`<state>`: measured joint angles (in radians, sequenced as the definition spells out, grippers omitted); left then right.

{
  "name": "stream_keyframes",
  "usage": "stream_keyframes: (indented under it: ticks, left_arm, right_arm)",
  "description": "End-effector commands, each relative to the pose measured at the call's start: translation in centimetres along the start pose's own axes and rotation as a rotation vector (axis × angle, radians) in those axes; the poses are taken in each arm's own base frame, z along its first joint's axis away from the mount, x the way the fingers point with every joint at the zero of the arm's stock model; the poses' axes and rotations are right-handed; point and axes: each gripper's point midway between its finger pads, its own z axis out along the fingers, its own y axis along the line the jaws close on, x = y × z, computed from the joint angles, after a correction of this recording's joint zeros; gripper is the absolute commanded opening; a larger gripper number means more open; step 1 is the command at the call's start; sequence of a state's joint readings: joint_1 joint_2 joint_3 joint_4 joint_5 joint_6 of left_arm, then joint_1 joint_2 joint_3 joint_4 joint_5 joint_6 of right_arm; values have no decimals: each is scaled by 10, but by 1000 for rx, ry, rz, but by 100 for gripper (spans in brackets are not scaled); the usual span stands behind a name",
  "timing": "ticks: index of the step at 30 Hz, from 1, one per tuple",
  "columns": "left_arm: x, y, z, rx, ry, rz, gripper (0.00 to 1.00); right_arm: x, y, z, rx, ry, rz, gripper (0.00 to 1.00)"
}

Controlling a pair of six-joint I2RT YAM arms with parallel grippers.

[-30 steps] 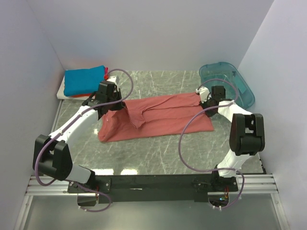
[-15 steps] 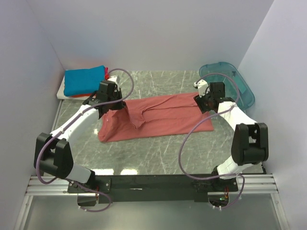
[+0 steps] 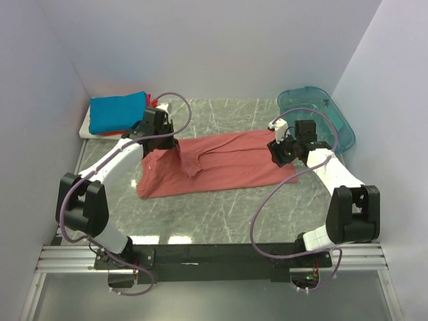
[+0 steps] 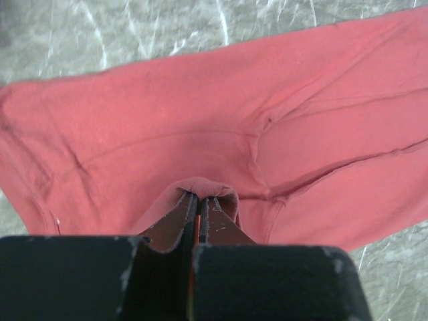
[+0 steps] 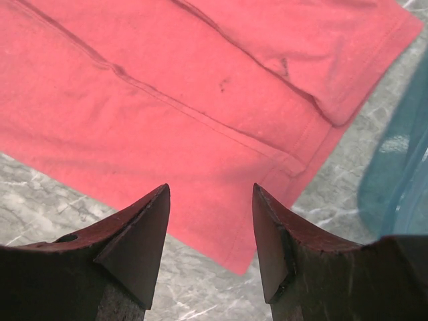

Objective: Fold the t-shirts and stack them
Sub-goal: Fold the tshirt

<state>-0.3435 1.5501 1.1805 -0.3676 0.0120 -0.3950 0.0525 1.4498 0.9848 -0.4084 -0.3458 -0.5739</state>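
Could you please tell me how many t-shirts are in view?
4: salmon-pink shirt spread mid-table; blue shirt, red shirt and white shirt stacked far left. Others may be hidden.

My left claw point(image 4: 198, 198) hides the fold it pinches of the salmon-pink shirt point(image 4: 200, 114); right of my right claw point(image 5: 210, 200), the teal bin point(image 5: 394, 174) runs out of view.

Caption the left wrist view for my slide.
Left gripper shut on a fold of the salmon-pink t-shirt.
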Motion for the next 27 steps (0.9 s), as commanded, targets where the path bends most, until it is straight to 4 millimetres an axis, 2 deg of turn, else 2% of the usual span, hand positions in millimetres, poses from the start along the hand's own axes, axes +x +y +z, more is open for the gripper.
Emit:
stream_keyframes:
  ticks: [1,16,27]
  left_arm:
    - [-27,-11,2,44,-46,56,0]
    - [-30,-21,41,81,43,112,0]
    - [-17,-16,60,59,117,116,0]
  right_arm:
    - [-7,5,-8,-14,-40,-5,59]
    - [-5,7,-6,-23,-40,-2,60]
    - [-6,8,-6,-30,-43,-3,60]
